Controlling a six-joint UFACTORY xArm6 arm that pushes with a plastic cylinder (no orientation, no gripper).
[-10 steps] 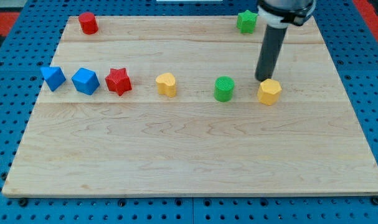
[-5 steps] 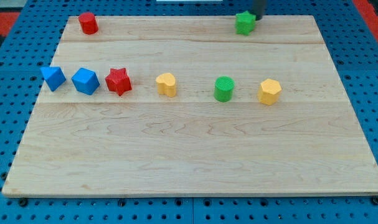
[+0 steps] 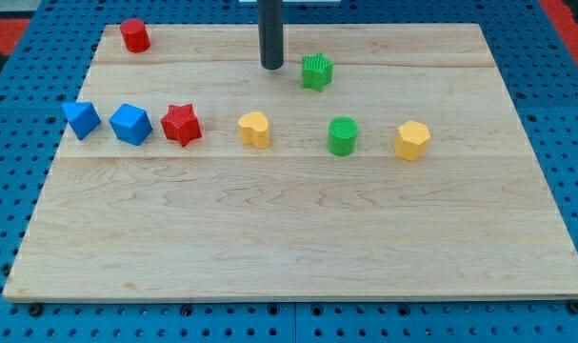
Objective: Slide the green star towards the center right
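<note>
The green star (image 3: pixel 316 71) lies on the wooden board (image 3: pixel 289 238) near the view's top, a little right of the middle. My tip (image 3: pixel 271 66) stands just to the star's left, a small gap apart from it. The rod runs straight up out of the view's top.
A green cylinder (image 3: pixel 343 135) and a yellow hexagon block (image 3: pixel 412 140) lie below and right of the star. A yellow heart block (image 3: pixel 255 129), a red star (image 3: pixel 181 124), two blue blocks (image 3: pixel 129 124) (image 3: pixel 81 119) form a row leftwards. A red block (image 3: pixel 134 35) sits top left.
The green star has moved from the top right edge down and to the left. My tip went from beside the yellow hexagon up to the star, then left.
</note>
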